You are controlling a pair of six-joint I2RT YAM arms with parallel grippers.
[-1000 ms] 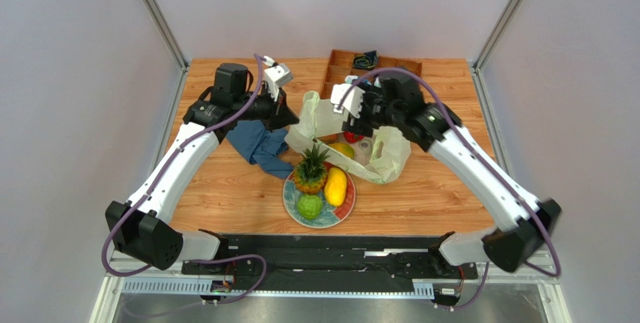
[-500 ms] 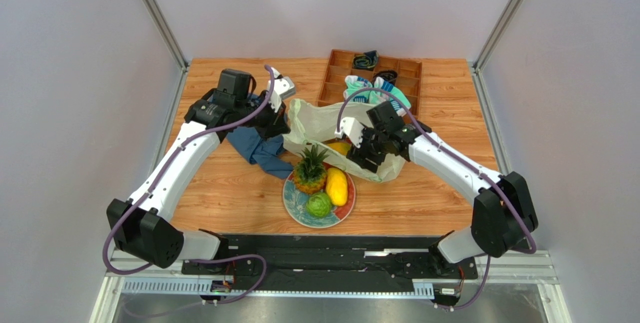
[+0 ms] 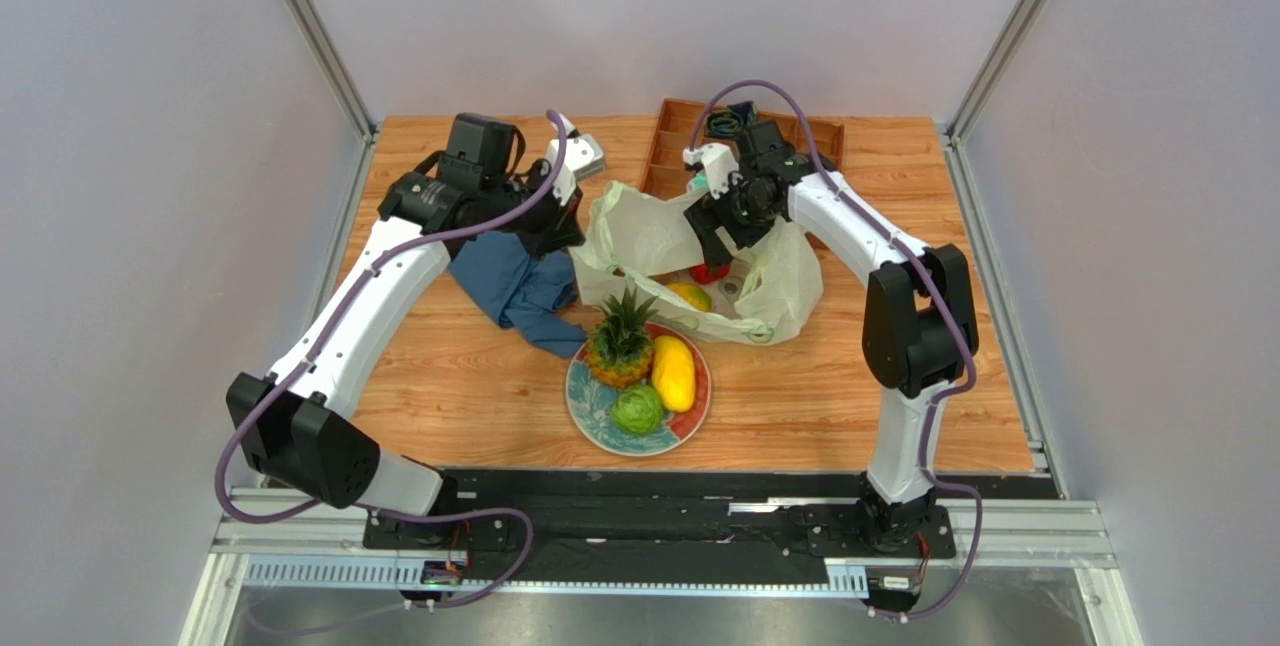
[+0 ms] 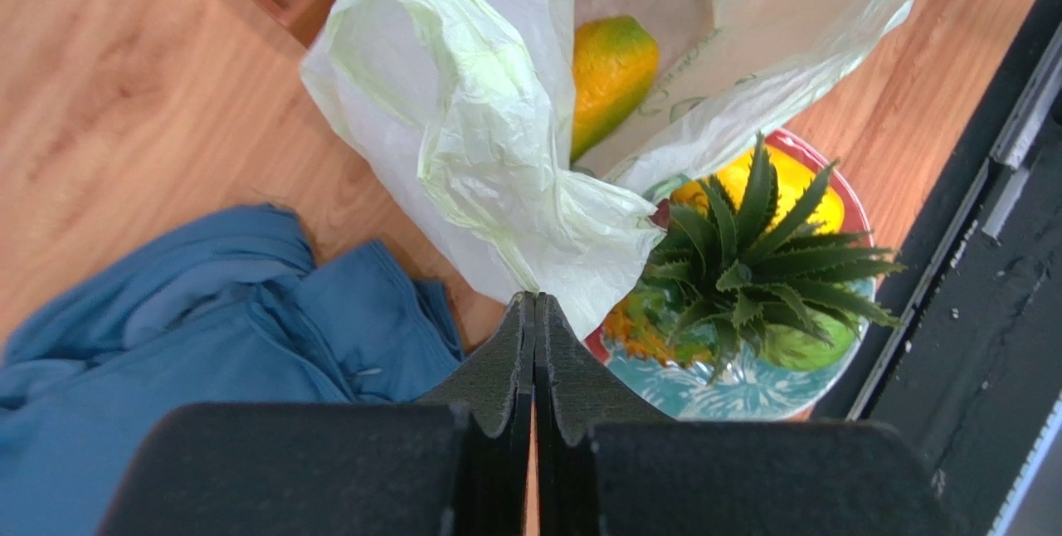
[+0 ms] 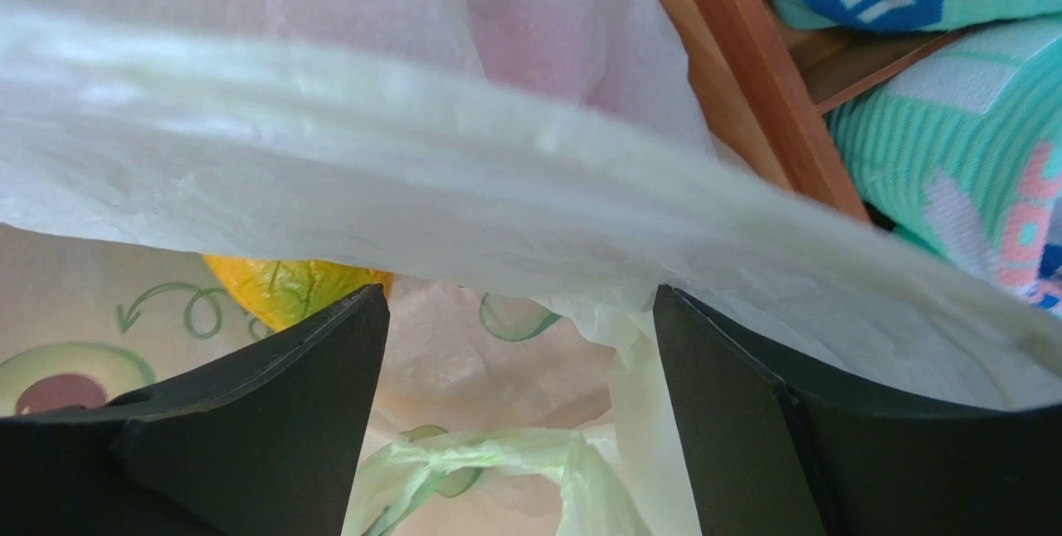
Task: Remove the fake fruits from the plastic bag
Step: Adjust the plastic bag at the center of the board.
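Left gripper (image 4: 534, 306) sits clenched at the edge of the plastic bag (image 4: 474, 125); right gripper (image 5: 517, 300) gapes against its film. Wooden table (image 3: 451, 376), grey walls (image 3: 150, 151). The right wrist view shows teal socks (image 5: 972, 150).

Wooden table (image 3: 902, 376): plastic bag (image 3: 774, 286), blue cloth (image 3: 511, 286), plate (image 3: 669, 436), tray (image 3: 673, 136)

Pale grey-lilac panels enclose scene: left wall (image 3: 150, 151) at left of frame, back wall (image 3: 661, 1) across top, right wall (image 3: 1157, 226) at right. Aluminium frame posts slant at upper left (image 3: 308, 24) and upper right (image 3: 1014, 24). Light wood-grain surface (image 3: 436, 376) at centre. Black rail (image 3: 676, 504) along its lower edge; bare metal base plate (image 3: 661, 609) at bottom. Light even, diffuse, shadows soft. Left wrist view: wood grain upper left, black rail at right edge.
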